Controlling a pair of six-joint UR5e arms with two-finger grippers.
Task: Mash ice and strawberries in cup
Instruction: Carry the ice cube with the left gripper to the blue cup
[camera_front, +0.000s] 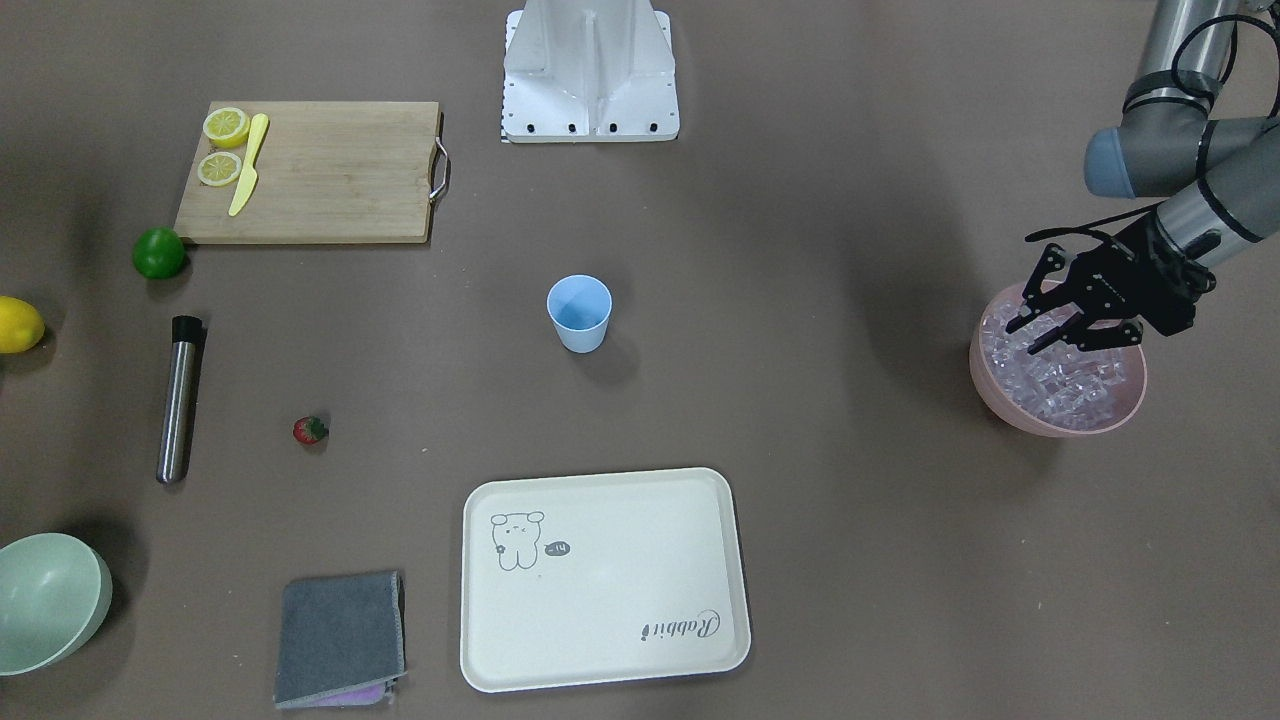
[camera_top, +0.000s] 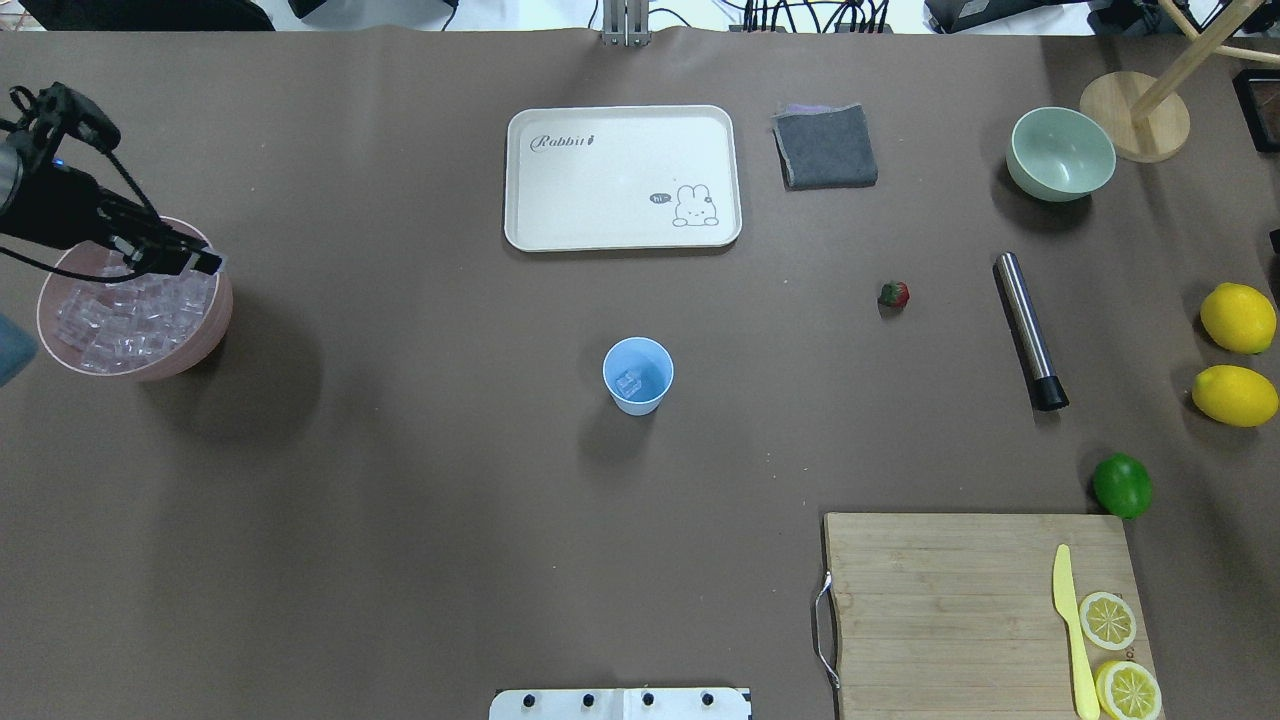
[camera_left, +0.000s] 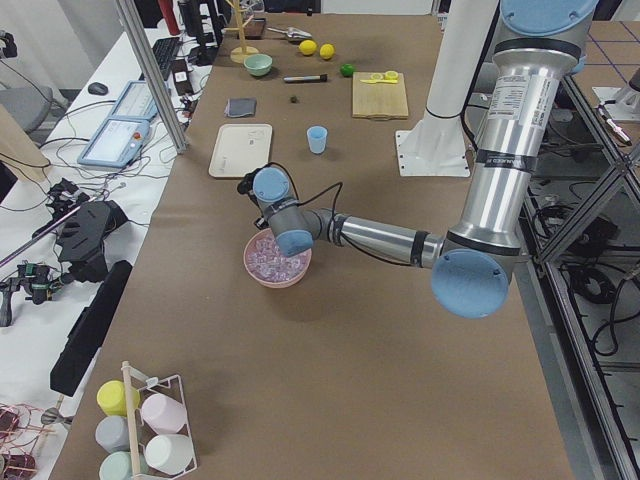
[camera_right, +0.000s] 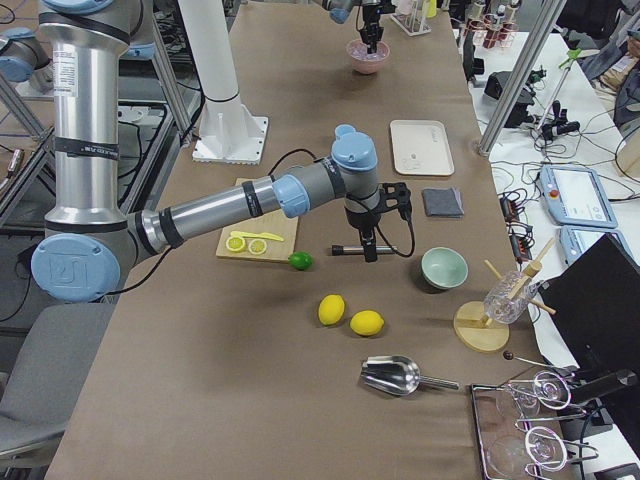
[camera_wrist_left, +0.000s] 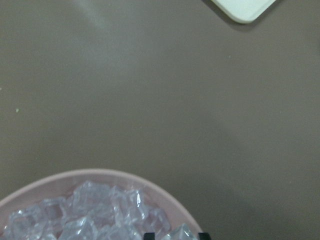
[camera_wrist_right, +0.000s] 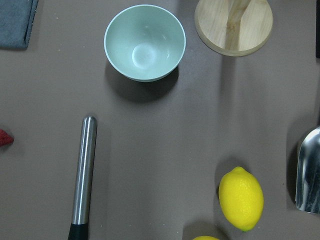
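Brown table (camera_front: 820, 430), long and matte, with its contents listed as seen from beside it.

- Cup (camera_front: 579, 313): light blue, upright near the table's middle, standing alone. The overhead view shows one clear cube lying in its bottom.
- Ice (camera_front: 1075, 385): a heap of clear cubes filling the pink bowl (camera_front: 1005, 405) at the robot's left end of the table, well apart from the cup.
- Left gripper (camera_front: 1030, 335): black, tilted down over the pink bowl, jaws partly closed, tips down among the cubes. Its wrist camera catches only the two tips at the bottom edge with a cube between them. Whether they touch that cube I cannot tell.
- Strawberry (camera_front: 309, 430): red with a green cap, lying on bare table in the robot's right half, between the cup and the steel pestle (camera_front: 178, 400), nearer the pestle.
- Right gripper (camera_right: 369, 250): seen only from the side camera at the robot's right end, hanging above the table near the lemons. It is spread open.
- Cream tray (camera_front: 620, 560): printed with a rabbit drawing, across from the robot. A grey cloth (camera_front: 340, 635) lies beside it and a pale green bowl (camera_front: 40, 600) sits at the corner.
- Cutting board (camera_front: 340, 180): bears two lemon halves (camera_front: 226, 127) and a yellow knife (camera_front: 247, 165). A lime (camera_front: 159, 252) sits just off its corner and a whole lemon (camera_front: 15, 325) lies near the edge.
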